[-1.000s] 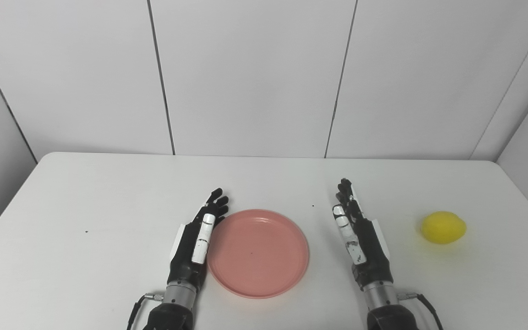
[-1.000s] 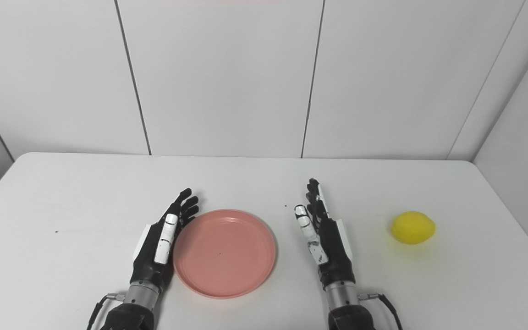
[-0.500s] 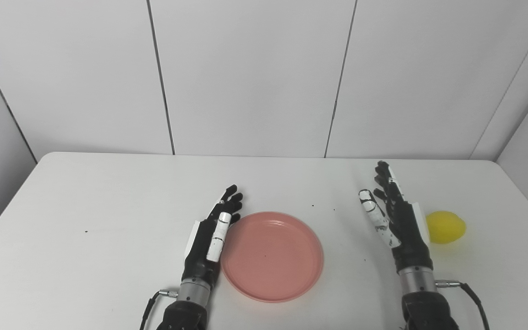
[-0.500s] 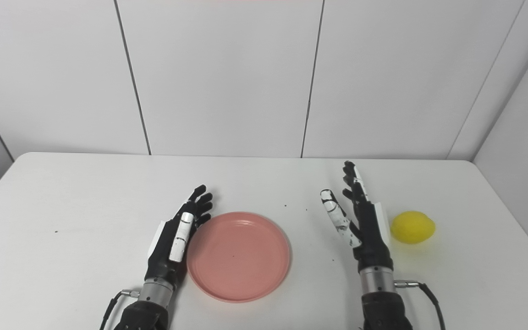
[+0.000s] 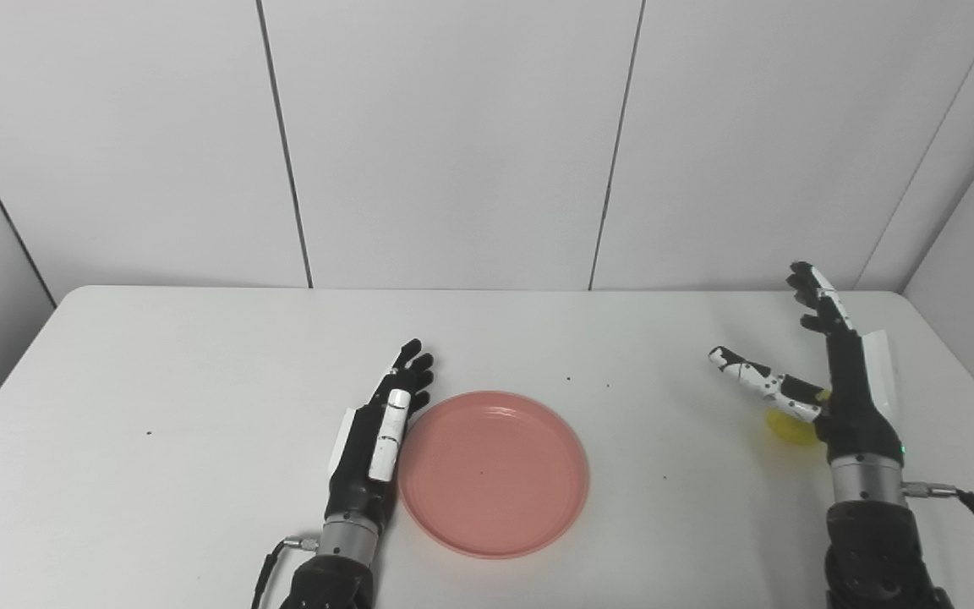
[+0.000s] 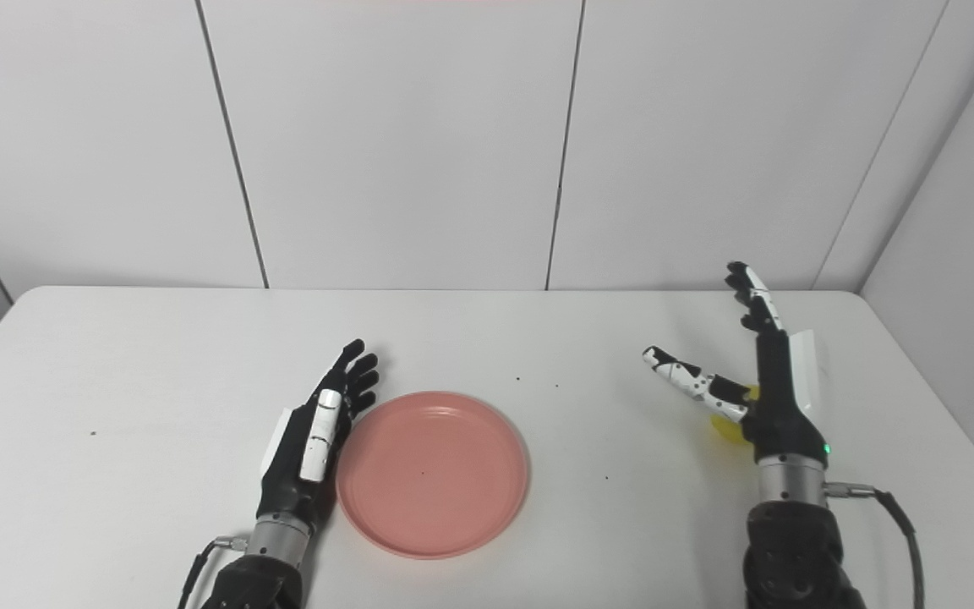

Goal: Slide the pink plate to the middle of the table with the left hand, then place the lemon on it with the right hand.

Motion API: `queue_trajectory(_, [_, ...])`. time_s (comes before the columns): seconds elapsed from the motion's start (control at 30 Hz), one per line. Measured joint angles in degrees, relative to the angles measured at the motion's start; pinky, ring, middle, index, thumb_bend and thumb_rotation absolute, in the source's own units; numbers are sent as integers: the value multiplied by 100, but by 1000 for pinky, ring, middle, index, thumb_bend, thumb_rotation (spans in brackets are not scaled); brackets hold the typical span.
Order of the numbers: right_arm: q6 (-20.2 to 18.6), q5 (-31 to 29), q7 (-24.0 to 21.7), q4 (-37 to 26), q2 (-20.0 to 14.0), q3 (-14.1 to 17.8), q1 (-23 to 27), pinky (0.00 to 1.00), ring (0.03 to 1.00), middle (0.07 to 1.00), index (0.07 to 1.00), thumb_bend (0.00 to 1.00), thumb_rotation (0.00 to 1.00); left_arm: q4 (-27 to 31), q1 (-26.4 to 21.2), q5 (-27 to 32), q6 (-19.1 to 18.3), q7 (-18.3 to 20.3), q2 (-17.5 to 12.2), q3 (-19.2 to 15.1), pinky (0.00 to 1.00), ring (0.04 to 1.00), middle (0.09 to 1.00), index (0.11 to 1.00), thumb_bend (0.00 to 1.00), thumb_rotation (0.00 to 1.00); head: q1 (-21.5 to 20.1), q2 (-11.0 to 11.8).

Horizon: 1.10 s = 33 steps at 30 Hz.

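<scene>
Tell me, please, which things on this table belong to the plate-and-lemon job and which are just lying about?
Part of the job:
- plate, flat on the table, beside the left hand
- lemon, mostly hidden behind the open right hand

Just there:
- table
- a few dark specks on its surface

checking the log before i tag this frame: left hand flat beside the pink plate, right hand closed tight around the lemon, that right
Not quite. The right hand is open above the lemon, thumb and fingers spread, not closed around it; the left eye view shows this, with most of the lemon hidden behind the hand. The left hand does lie flat beside the pink plate.
</scene>
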<state>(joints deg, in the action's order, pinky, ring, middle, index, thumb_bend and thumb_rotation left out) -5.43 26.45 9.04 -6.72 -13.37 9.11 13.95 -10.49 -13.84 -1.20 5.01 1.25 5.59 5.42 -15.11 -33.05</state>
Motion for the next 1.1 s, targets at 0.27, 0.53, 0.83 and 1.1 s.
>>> queue_trajectory(0.27, [-1247,402,-349,-252,-150,-46,85,735,848,908,888,858,170,56,0,209,-119,58,-92,-103,900,917,915,908,629,1000,-53,9])
queue_trajectory(0.53, [-1695,412,-585,-236,-298,-89,105,756,866,904,890,862,117,119,15,216,-223,149,-214,-106,915,909,907,904,651,1000,-282,0])
queue_trajectory(0.83, [-1941,394,-740,-12,-304,-220,201,623,748,918,915,853,92,282,65,391,-494,189,-267,-190,918,910,901,890,668,1000,-475,-17])
queue_trajectory(1.1, [-2137,438,-1045,189,-304,-248,229,806,905,929,922,868,131,328,78,471,-554,201,-268,-241,911,902,893,882,672,1000,-563,-44])
